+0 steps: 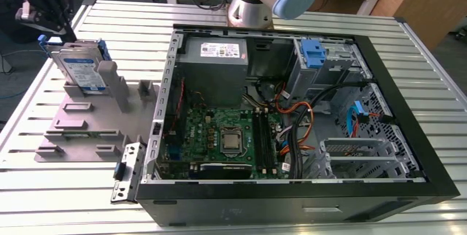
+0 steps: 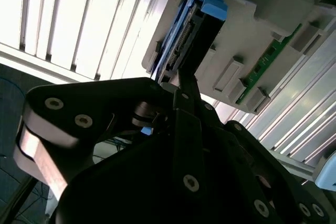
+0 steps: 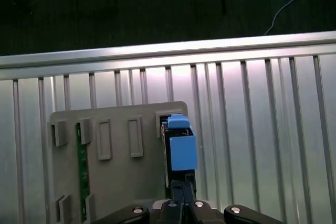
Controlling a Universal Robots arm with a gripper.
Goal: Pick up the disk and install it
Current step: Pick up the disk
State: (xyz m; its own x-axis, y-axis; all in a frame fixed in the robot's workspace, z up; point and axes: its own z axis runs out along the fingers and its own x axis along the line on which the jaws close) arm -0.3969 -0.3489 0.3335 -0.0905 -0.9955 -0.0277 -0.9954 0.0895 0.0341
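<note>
The disk (image 1: 79,70) stands on edge in a slot of the grey holder plate (image 1: 80,120) at the exterior view's left, its white-and-blue label facing out and blue rails along its sides. My black gripper (image 1: 65,29) hangs just above and behind its top edge. In both wrist views the fingers (image 2: 184,88) lie pressed together, shut with nothing between them, their tips close to the disk's end (image 2: 191,30). The disk's blue handle (image 3: 182,150) sits just beyond the fingertips (image 3: 181,191).
The open computer case (image 1: 394,98) lies at the exterior view's right with a green motherboard (image 1: 219,136), a grey power-supply box (image 1: 215,68), cables and an upright blue latch (image 1: 312,53) at the drive bay. A green memory stick (image 3: 81,171) rests in the holder. The slatted metal table (image 1: 44,191) ends beyond the holder.
</note>
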